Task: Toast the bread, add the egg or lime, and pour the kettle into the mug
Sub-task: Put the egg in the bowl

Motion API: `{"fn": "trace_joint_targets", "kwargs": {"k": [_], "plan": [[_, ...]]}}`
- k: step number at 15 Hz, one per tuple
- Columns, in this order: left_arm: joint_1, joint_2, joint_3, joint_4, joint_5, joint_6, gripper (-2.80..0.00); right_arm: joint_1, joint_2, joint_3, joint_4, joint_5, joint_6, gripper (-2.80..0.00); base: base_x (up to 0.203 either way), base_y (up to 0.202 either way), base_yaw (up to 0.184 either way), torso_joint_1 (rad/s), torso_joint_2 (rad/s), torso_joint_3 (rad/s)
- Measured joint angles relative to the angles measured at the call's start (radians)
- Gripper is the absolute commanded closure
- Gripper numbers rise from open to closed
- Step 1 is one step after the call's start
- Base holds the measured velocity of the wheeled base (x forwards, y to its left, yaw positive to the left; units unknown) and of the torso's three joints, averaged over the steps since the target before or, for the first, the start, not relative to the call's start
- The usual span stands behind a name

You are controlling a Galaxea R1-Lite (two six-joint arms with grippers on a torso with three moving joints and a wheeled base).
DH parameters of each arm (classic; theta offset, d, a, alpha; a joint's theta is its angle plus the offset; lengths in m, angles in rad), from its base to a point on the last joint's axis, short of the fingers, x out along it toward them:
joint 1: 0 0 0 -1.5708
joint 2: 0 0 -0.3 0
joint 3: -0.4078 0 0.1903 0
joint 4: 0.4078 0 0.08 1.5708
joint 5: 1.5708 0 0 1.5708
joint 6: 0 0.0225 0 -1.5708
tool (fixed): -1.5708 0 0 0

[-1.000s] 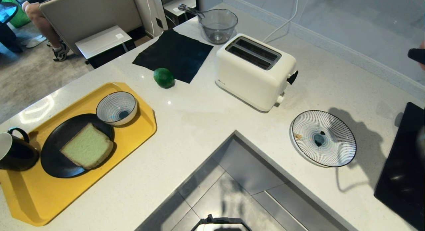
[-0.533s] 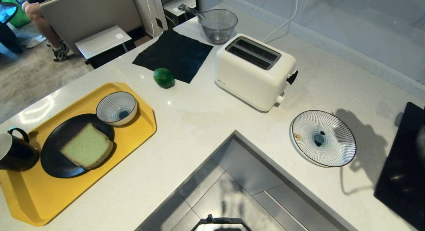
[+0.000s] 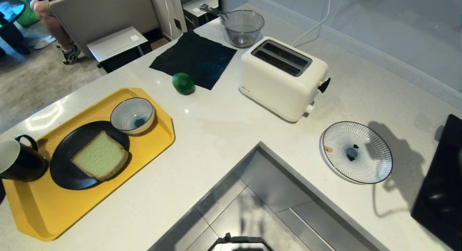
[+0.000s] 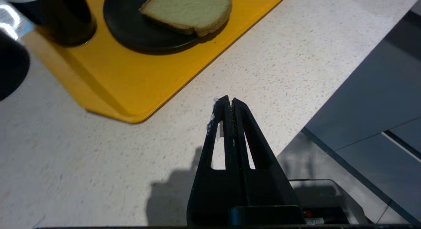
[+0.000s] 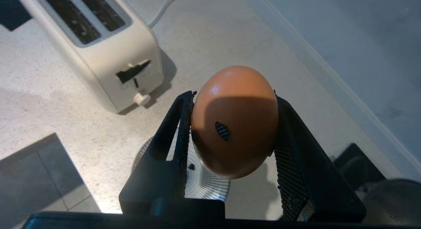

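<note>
My right gripper (image 5: 233, 95) is shut on the egg (image 5: 235, 120), a brown egg with a small dark speck. It hangs above the counter over the striped plate (image 5: 197, 183), near the white toaster (image 5: 98, 48). This gripper is outside the head view. The pale green bread (image 3: 100, 156) lies on a black plate (image 3: 63, 175) on the yellow tray (image 3: 151, 150). The black mug (image 3: 20, 162) stands at the tray's left end. The lime (image 3: 183, 83) rests by a black cloth. My left gripper (image 4: 229, 100) is shut and empty over the counter near the tray's corner. I cannot make out the kettle.
A striped bowl (image 3: 132, 115) sits on the tray. The toaster (image 3: 283, 78) has both slots empty, with a glass bowl (image 3: 242, 27) behind it. A black hob (image 3: 440, 186) lies at the right edge. The counter wraps round a floor cut-out (image 3: 252, 204). A person's legs show at the far left.
The right gripper's tip showed at the head view's right edge a second ago and has gone out of it. Its shadow by the striped plate slid right. The camera shifted slightly.
</note>
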Motion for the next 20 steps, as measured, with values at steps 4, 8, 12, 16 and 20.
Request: {"fn": "trace_joint_targets", "kwargs": {"k": [4, 8, 12, 16, 20], "plan": [[0.000, 0.000, 0.000, 0.000, 0.000, 0.000, 0.00, 0.000, -0.005, 0.000, 0.001, 0.002, 0.000, 0.00, -0.001, -0.008, 0.173, 0.003, 0.00, 0.002], [0.000, 0.000, 0.000, 0.000, 0.000, 0.000, 0.00, 0.001, -0.018, 0.012, 0.001, 0.005, -0.001, 0.00, 0.001, -0.009, 0.173, 0.001, 0.00, 0.002], [0.000, 0.000, 0.000, 0.000, 0.000, 0.000, 0.00, 0.001, -0.033, 0.026, 0.001, 0.005, -0.002, 0.00, 0.000, -0.009, 0.173, 0.002, 0.00, 0.005], [0.000, 0.000, 0.000, 0.000, 0.001, -0.001, 0.00, 0.001, -0.041, 0.029, 0.001, 0.007, -0.003, 0.00, -0.001, -0.007, 0.161, 0.003, 0.00, 0.001], [0.000, 0.000, 0.000, 0.000, -0.001, 0.000, 0.00, 0.001, -0.046, 0.032, 0.002, 0.040, -0.002, 0.00, 0.000, -0.001, 0.026, 0.000, 0.00, 0.001]]}}
